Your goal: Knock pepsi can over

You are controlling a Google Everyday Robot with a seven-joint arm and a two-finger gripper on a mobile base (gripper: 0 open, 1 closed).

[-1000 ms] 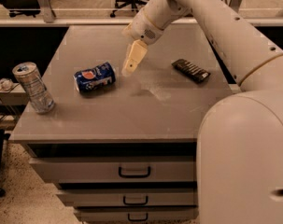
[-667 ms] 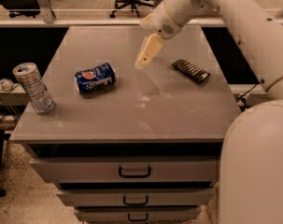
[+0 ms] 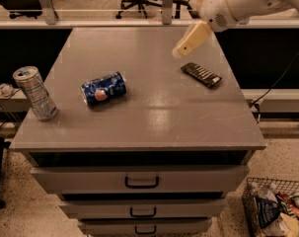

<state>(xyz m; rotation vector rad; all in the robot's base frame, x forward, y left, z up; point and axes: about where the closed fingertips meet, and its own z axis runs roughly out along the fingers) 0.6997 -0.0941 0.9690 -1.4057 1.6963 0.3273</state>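
The pepsi can (image 3: 103, 88), dark blue with a round red-white-blue logo, lies on its side on the left half of the grey cabinet top (image 3: 149, 117). My gripper (image 3: 180, 51) hangs in the air above the back right of the cabinet top, well to the right of the can and apart from it. Its cream fingers (image 3: 191, 39) point down and to the left and hold nothing.
A silver-grey can (image 3: 34, 93) stands upright near the cabinet's left edge. A flat dark snack packet (image 3: 202, 74) lies at the right, just below the gripper. Drawers (image 3: 141, 181) fill the cabinet front. A wire basket (image 3: 275, 209) stands on the floor at the right. Office chairs stand behind.
The arm has swung up and to the right, away from the lying pepsi can. The can has shifted a little toward the front right and the other objects have not moved on the cabinet.
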